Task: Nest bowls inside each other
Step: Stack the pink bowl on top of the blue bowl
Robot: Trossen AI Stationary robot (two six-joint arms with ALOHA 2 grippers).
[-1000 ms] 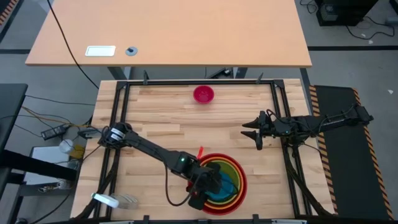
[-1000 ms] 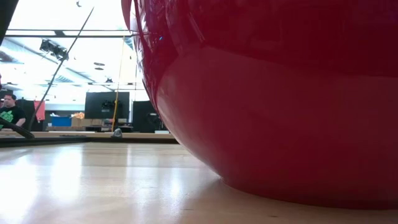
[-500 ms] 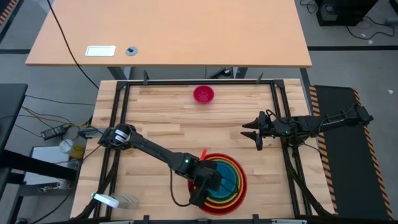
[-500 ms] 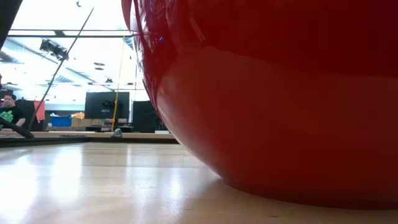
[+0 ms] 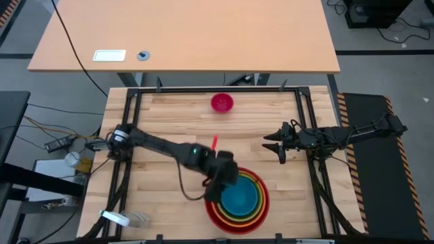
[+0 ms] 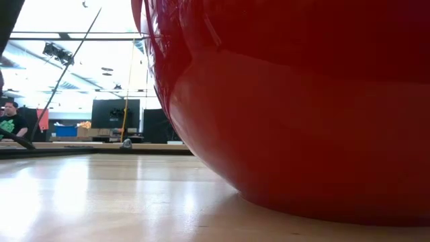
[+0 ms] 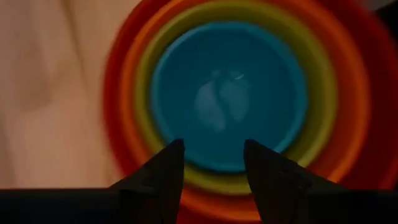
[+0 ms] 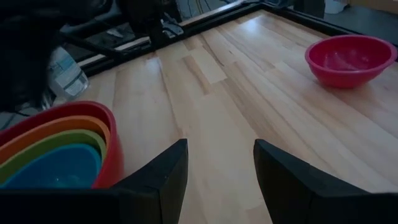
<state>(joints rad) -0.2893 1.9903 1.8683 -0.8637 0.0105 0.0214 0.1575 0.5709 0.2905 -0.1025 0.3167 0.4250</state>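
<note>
Four bowls sit nested in a stack (image 5: 239, 200) near the table's near edge: red outermost (image 6: 289, 107), then orange, green, and the blue bowl (image 7: 230, 93) innermost, resting level in the green one. The pink bowl (image 5: 222, 102) stands alone on its base near the far edge, and the right wrist view shows it too (image 8: 349, 59). My left gripper (image 5: 222, 184) hovers open above the stack's left rim, its fingers (image 7: 168, 165) clear of the bowls. My right gripper (image 5: 271, 144) waits open at the right, above bare table.
A black frame (image 5: 129, 129) runs round the wooden table. A plastic bottle (image 8: 62, 71) stands just inside the left rail. A second desk (image 5: 183, 41) lies past the far edge. Bare wood lies between the stack and the pink bowl. A person (image 6: 8, 124) sits far off in the room.
My left gripper has risen and drawn back from the near-left part of the stack toward the table's far edge, tipping less steeply down. The blue bowl, partly covered before, now shows whole and level inside the green one. The stack has stayed in place.
</note>
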